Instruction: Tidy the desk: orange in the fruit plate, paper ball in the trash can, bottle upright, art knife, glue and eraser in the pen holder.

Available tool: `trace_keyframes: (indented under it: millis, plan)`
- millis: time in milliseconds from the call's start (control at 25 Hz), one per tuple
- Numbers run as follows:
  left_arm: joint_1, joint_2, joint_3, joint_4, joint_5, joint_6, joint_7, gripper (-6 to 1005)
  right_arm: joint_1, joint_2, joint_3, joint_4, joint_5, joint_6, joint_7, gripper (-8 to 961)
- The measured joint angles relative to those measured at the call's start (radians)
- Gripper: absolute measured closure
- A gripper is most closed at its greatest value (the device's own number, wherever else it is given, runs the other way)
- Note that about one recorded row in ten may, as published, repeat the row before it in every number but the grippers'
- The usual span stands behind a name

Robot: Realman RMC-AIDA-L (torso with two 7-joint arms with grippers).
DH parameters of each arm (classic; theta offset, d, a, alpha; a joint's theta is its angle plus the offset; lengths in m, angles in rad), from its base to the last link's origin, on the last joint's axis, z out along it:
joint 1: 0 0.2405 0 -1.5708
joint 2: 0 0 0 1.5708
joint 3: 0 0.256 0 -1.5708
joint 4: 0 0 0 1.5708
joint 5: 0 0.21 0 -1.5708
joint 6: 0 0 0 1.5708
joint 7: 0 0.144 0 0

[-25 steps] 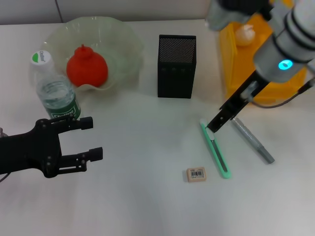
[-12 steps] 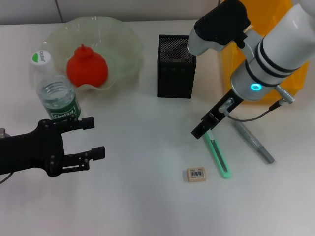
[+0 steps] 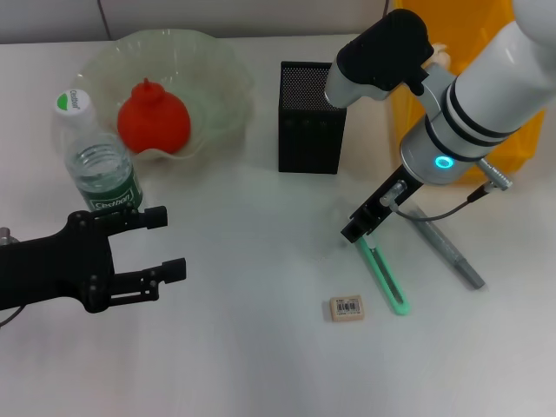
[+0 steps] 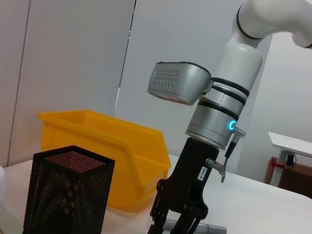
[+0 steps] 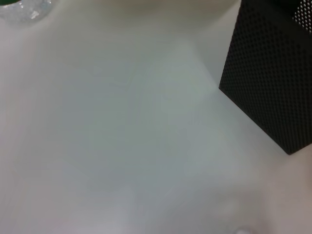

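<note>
The orange lies in the glass fruit plate. The bottle stands upright beside the plate. The black mesh pen holder stands mid-table and also shows in the left wrist view and the right wrist view. The green art knife, grey glue stick and eraser lie on the table. A bit of the paper ball shows in the yellow trash bin. My right gripper hangs open at the knife's far end. My left gripper is open and empty at the front left.
The yellow bin stands to the right of the pen holder. The right arm's body hangs over the bin and the pen holder's right side. In the left wrist view, the right gripper points down at the table.
My right arm has swung left from over the yellow bin, and its gripper has shifted slightly left to the far end of the green knife. The left arm has stayed put.
</note>
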Motion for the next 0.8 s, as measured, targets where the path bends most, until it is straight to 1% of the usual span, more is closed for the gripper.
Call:
trace_keyframes:
  millis: [160,360,600,800]
  plan:
    - [0.001,-0.002,0.000,0.000,0.002,0.000,0.000,202,0.000,0.000,-0.001,0.015,0.000,0.006,-0.001,472]
    - [0.001,-0.002,0.000,0.000,0.002,-0.001,0.000,202,0.002,0.000,-0.001,0.022,-0.001,0.016,-0.002,711]
    - [0.001,-0.004,0.000,0.000,0.002,-0.004,0.001,202,0.002,0.000,-0.002,0.019,-0.001,0.016,-0.002,712]
    - [0.003,-0.003,-0.010,0.000,0.004,-0.005,0.005,202,-0.002,0.000,-0.001,-0.002,-0.001,0.003,-0.006,761]
